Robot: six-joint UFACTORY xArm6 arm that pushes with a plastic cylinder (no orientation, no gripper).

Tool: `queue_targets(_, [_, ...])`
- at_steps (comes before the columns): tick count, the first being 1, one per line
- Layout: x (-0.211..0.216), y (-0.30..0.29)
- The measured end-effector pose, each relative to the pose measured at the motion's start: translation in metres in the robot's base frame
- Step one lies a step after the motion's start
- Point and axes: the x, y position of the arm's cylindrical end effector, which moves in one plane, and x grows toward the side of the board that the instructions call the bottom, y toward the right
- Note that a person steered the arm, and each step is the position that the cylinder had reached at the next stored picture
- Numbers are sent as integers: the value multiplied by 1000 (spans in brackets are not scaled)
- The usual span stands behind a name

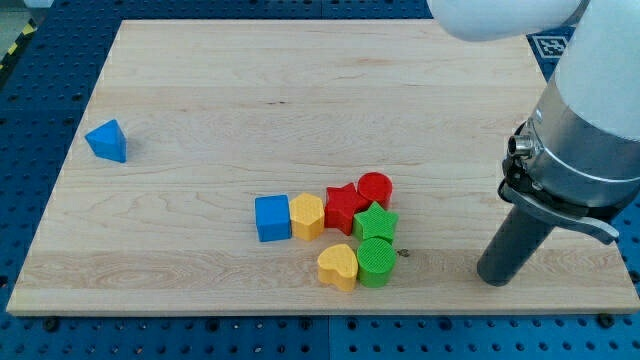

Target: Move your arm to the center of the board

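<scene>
My tip (496, 279) rests on the wooden board (300, 120) near its lower right corner, well to the right of a cluster of blocks. The cluster holds a blue cube (272, 218), a yellow hexagon (306, 216), a red star (343, 207), a red cylinder (375, 189), a green star (376, 224), a green cylinder (377, 262) and a yellow heart (338, 266). A blue triangular block (107, 141) sits alone near the left edge.
The arm's grey and white body (585, 130) rises above the board's right edge. A blue perforated table (40, 110) surrounds the board.
</scene>
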Motion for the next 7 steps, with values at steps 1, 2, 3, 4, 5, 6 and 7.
queue_targets(1, [0,1])
queue_targets(2, [-80,10])
queue_targets(3, [-109,7])
queue_targets(4, [-112,4])
queue_targets(5, [-119,4])
queue_targets(6, [-118,4])
queue_targets(7, [-132,-33])
